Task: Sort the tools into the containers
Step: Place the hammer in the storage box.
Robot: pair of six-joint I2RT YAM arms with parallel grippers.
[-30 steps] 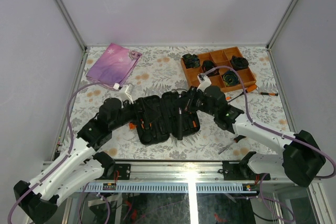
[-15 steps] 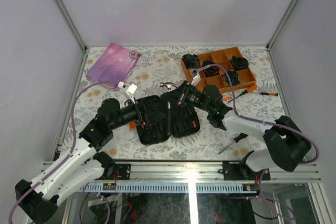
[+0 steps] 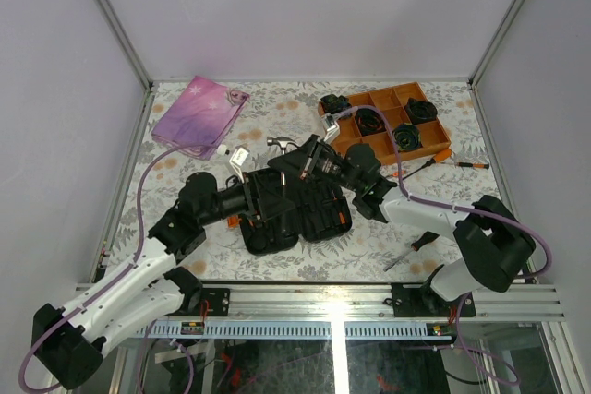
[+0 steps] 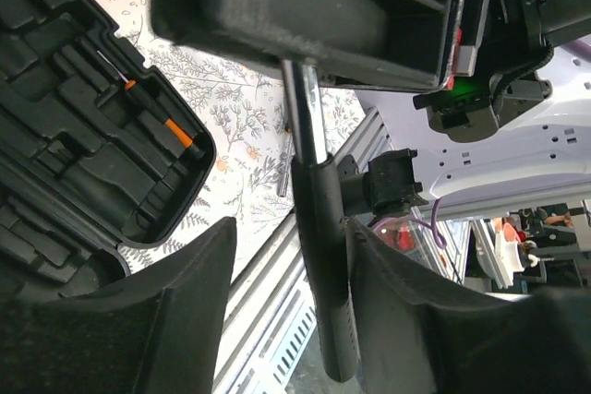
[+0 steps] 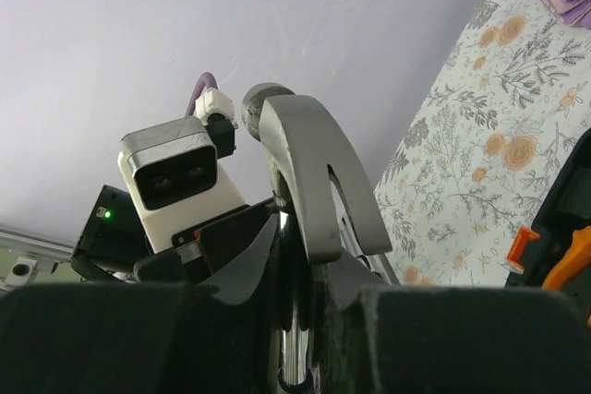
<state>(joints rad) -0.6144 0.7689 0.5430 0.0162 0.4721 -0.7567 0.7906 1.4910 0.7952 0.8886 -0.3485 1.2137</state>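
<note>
2 arms meet over the open tool case, top view.
Item 1: hammer, raised clear of the table above the case's far side, steel claw head at the far end. Right gripper is clenched on its shaft; left gripper is at the grip end.
Item 2: orange tray, far right, with 4 black rolled bundles in its compartments.
Item 3: pink-purple pouch, far left, lying flat.
Item 4: orange-handled screwdriver just beside the tray's near edge; dark-handled screwdriver on the table near the right arm.

Left wrist view: the hammer's black grip and bright shaft run between the left fingers. A gap shows between 1 finger and the grip, so this claw is released, not clamped. The case lies below, with thin drivers with orange collars seated in its moulded slots.

Right wrist view: both fingers are pressed tight on the shaft just under the forked claw head. The left arm's grey camera box sits directly behind, and a corner of the pouch shows at top right
</note>
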